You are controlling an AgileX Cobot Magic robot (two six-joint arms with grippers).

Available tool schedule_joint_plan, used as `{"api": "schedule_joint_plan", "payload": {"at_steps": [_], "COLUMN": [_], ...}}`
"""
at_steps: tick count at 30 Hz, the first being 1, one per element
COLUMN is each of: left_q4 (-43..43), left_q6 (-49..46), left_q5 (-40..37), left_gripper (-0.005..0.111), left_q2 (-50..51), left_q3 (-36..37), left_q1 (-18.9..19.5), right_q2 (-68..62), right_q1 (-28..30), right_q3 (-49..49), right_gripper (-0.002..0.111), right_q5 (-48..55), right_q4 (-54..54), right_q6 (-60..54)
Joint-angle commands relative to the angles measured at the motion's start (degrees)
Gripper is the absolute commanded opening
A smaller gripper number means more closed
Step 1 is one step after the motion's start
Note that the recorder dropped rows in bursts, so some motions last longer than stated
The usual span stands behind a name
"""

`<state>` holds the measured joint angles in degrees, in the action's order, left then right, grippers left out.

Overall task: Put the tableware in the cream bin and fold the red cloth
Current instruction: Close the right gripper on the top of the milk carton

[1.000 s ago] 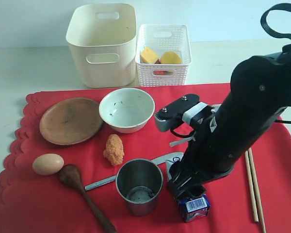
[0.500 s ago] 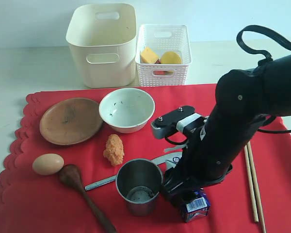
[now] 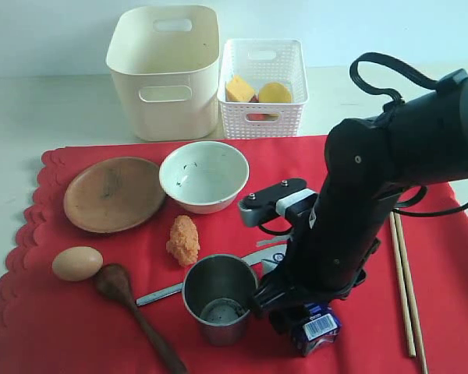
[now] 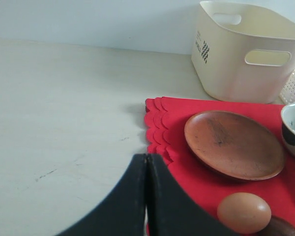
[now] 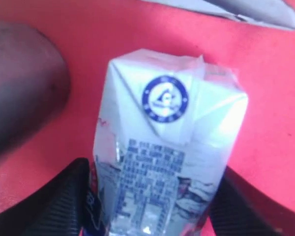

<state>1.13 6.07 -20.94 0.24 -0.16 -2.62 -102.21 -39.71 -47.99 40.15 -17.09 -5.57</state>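
Right tool [image 5: 152, 199]: lowered since a second ago, fingers [image 5: 64, 196] now flanking milk carton [image 5: 169, 142]; grip cannot be told. Left tool [image 4: 146, 196]: clenched, empty. Steel cup [image 3: 216, 298]: nudged aside, on red cloth [image 3: 86, 327]. Cream bin [image 3: 165, 97]: no tableware yet.

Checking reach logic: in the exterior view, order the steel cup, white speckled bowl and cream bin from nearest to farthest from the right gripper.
From the right gripper, at the front of the scene:
1. steel cup, just beside it, on the view's left
2. white speckled bowl, farther back and left
3. cream bin, at the rear left
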Motion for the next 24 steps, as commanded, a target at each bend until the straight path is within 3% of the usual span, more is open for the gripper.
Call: {"api": "schedule_joint_plan", "payload": {"at_steps": [1, 13, 24], "left_q4": [0.3, 0.3, 0.3], "left_q6": [0.2, 0.2, 0.2], "left_q5": [0.6, 0.6, 0.6], "left_gripper": [0.0, 0.0, 0.0], "left_q2": [-0.2, -0.2, -0.2], "left_q3": [0.2, 0.2, 0.2], "left_q1": [0.2, 0.2, 0.2], "right_q2": [0.0, 0.2, 0.3], "right_q1": [-0.2, -0.2, -0.2], "right_q3": [-0.5, -2.7, -8.9], "right_gripper": [0.056, 0.001, 0.0], "right_q5": [0.6, 5.4, 14.9], "right_q4": [3.1, 5.9, 20.8], "right_q6": [2.8, 2.2, 10.2]}}
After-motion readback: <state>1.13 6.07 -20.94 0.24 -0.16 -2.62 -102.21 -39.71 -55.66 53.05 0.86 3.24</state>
